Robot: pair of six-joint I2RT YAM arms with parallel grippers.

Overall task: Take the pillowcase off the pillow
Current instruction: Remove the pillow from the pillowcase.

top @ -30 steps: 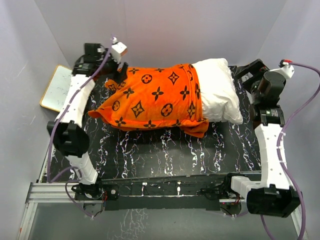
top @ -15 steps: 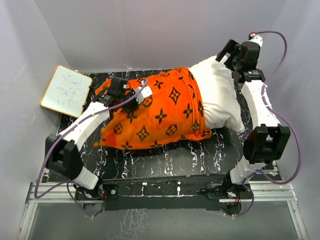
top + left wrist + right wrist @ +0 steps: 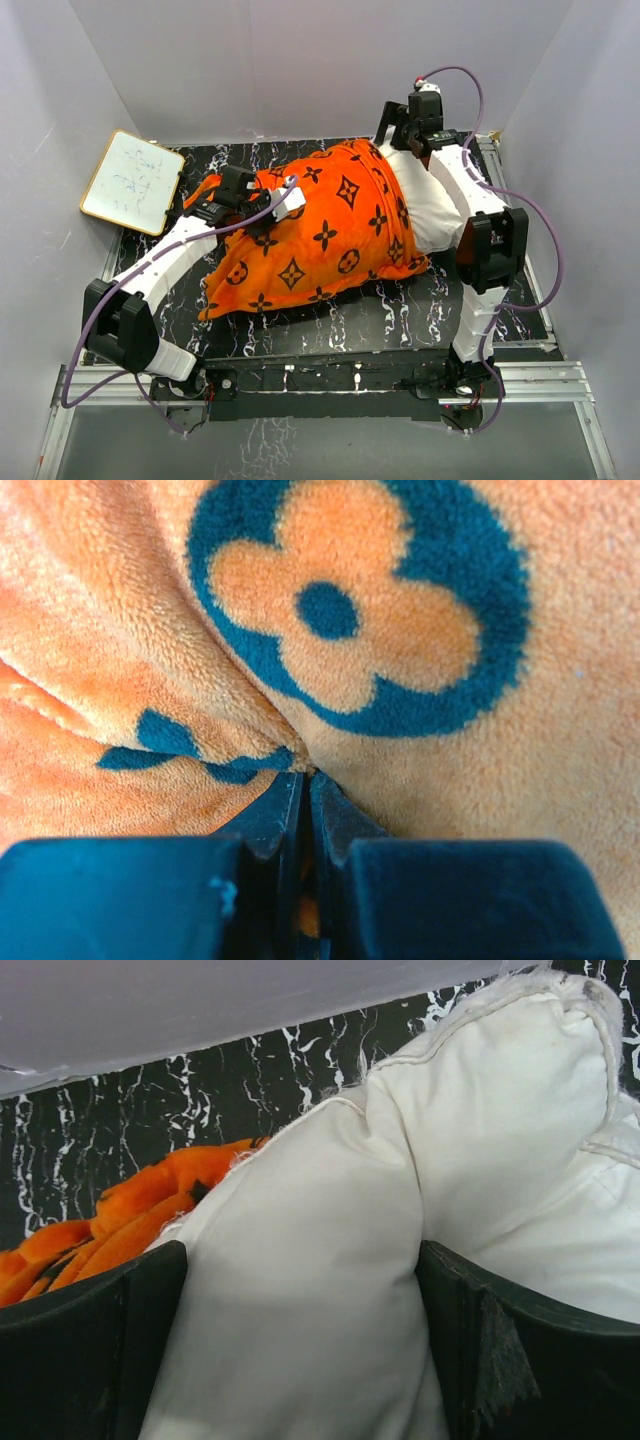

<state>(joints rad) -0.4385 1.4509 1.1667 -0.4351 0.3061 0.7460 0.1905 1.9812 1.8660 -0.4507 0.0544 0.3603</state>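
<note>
Writing first: the small whiteboard (image 3: 132,182) at the far left corner carries faint greenish scribbles, too small to read. The pillowcase (image 3: 320,235) shows no letters, only dark flower, diamond and circle motifs on bright orange plush. One ringed four-petal flower fills the left wrist view. It lies across the middle of the black, white-veined table (image 3: 330,320), draped in a mound over most of the pillow (image 3: 435,205). The pillow's plain white end pokes out of the case's open mouth on the right side. Now the arms. The left arm rises from its base at the near edge, bends at the elbow out by the table's left side, and reaches inward with its forearm angled toward the centre. That sets the left gripper (image 3: 308,780) down on the top left part of the orange mound. Its fingers are pressed together on a pucker of the plush, with a sliver of orange showing between them. The right arm stands tall along the right side and stretches toward the back wall, its wrist tipped down over the pillow's far end. The right gripper (image 3: 300,1340) has its jaws spread wide, straddling the white corner. The stuffing bulges up between the two dark fingers (image 3: 95,1350) and presses against both.
</note>
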